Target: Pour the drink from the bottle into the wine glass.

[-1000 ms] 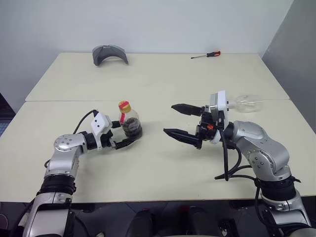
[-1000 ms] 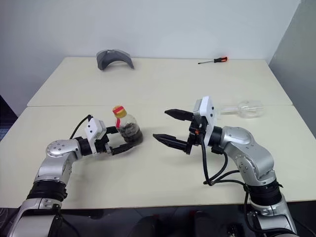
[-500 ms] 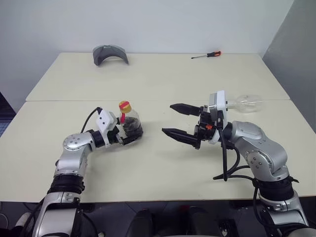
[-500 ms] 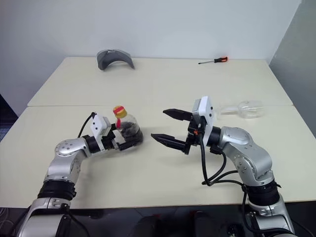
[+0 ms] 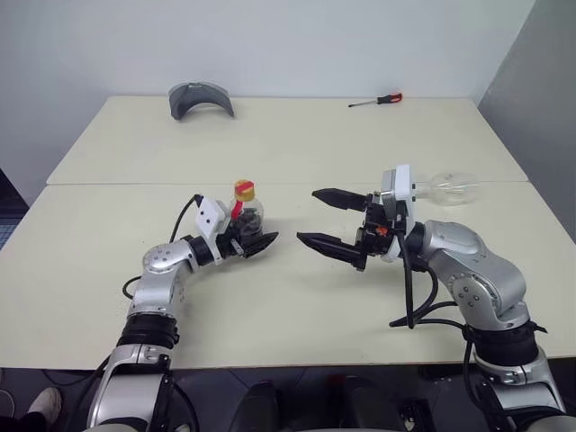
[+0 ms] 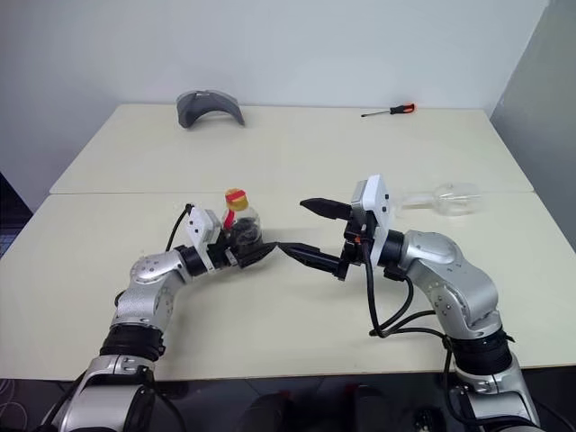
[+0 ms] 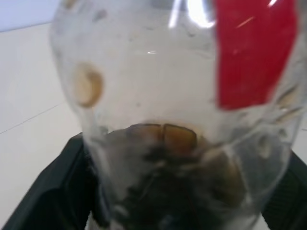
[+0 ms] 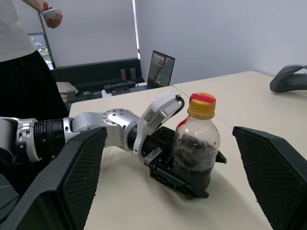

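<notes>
The bottle (image 5: 246, 214), clear and squat with a yellow-and-red cap, stands upright on the table with the dark drink (image 8: 192, 165) in its lower part. My left gripper (image 5: 256, 238) is closing around the bottle's body, one black finger on each side. My right gripper (image 5: 308, 217) hangs open just right of the bottle, pointing at it, with nothing between its fingers (image 8: 57, 182). The wine glass (image 5: 453, 187) lies on its side on the table behind my right wrist.
A grey curved object (image 5: 200, 97) sits at the far left of the table and a red-handled screwdriver (image 5: 378, 100) at the far right. A seam (image 5: 135, 184) joins two tabletops. A person (image 8: 19, 57) stands beyond the table's left side, near a laptop (image 8: 160, 69).
My left gripper has moved right toward the right gripper, its fingers closing in on the bottle, and the bottle has shifted right with it. The right arm has kept still.
</notes>
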Robot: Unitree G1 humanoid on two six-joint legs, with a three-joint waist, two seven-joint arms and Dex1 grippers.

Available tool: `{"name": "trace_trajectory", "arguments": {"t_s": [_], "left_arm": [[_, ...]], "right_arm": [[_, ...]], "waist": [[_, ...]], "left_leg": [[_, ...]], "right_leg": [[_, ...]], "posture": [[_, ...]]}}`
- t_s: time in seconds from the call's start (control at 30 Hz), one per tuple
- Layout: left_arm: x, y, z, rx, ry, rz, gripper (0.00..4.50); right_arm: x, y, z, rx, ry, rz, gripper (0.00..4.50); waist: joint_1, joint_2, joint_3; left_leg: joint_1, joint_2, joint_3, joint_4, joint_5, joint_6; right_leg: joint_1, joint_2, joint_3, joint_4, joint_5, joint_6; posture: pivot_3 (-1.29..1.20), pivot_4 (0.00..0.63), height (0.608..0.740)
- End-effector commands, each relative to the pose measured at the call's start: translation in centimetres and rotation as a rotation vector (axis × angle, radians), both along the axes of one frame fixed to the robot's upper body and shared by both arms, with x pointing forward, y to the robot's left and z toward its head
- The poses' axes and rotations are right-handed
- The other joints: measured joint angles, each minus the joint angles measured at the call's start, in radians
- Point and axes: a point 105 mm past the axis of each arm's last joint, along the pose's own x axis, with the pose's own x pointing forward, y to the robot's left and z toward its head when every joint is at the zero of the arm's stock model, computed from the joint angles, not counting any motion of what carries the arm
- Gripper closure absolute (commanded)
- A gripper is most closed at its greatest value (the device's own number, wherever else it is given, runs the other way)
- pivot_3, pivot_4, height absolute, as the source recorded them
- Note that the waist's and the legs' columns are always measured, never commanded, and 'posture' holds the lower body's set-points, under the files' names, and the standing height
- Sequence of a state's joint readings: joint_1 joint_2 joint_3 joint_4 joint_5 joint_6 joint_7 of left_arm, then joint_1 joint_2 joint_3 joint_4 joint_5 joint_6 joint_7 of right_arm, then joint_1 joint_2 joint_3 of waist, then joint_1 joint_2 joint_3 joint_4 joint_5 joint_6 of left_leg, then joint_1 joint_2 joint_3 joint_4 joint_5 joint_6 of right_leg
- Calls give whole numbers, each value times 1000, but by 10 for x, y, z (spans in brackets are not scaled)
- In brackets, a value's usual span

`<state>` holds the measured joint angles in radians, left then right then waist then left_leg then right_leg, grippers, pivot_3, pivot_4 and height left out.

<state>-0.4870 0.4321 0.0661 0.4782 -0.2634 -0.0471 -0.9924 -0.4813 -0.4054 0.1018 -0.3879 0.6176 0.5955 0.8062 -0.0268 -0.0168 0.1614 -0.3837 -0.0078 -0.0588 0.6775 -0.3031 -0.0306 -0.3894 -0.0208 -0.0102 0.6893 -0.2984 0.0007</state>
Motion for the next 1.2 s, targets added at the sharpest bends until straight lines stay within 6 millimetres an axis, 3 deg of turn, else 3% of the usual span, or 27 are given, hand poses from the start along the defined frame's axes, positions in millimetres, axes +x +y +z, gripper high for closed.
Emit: {"name": "trace_trajectory", "arguments": {"t_s": [0.03, 0.17, 0.3, 0.5, 0.67, 0.87, 1.2], "left_arm": [[2, -1, 7, -4, -28, -4, 1232], [3, 2, 8, -3, -31, 3, 2230], [3, 4, 12, -2, -39, 3, 2651], [-10, -3, 59, -4, -121, -51, 2817], [-25, -21, 80, 47, -179, -110, 2842], [-33, -28, 75, 44, -142, -140, 2842], [-29, -37, 76, 16, -139, -144, 2842]], "right_arm": [[-7, 0, 12, 18, -50, 21, 0], [-7, 1, 11, 18, -48, 25, 0], [-6, 2, 15, 30, -61, 21, 0], [3, 11, 31, 55, -94, -10, 0], [20, 24, 55, 117, -62, -49, 0], [30, 36, 70, 112, -63, -45, 0], [23, 42, 63, 83, -46, 19, 0]], "waist": [[0, 0, 0], [0, 0, 0], [0, 0, 0], [-2, 0, 0], [-2, 0, 0], [-3, 0, 0], [-2, 0, 1]], "left_leg": [[0, 0, 0, 0, 0, 0], [0, 0, 0, 0, 0, 0], [0, 0, 0, 0, 0, 0], [0, 0, 0, 0, 0, 0], [0, 0, 0, 0, 1, -2], [0, 0, 0, -1, 1, -2], [0, 0, 0, -1, 0, 0]], "right_leg": [[0, 0, 0, 0, 0, 0], [0, 0, 0, 0, 0, 0], [0, 0, 0, 0, 0, 0], [-1, 0, 0, 0, 0, 0], [0, 0, 1, 0, 0, 0], [0, 0, 1, -1, 0, 0], [0, 0, 0, -1, 0, 0]], "posture": [[0, 150, 740], [0, 150, 740], [0, 150, 740], [0, 150, 740], [0, 150, 740], [0, 150, 740], [0, 150, 740]]}}
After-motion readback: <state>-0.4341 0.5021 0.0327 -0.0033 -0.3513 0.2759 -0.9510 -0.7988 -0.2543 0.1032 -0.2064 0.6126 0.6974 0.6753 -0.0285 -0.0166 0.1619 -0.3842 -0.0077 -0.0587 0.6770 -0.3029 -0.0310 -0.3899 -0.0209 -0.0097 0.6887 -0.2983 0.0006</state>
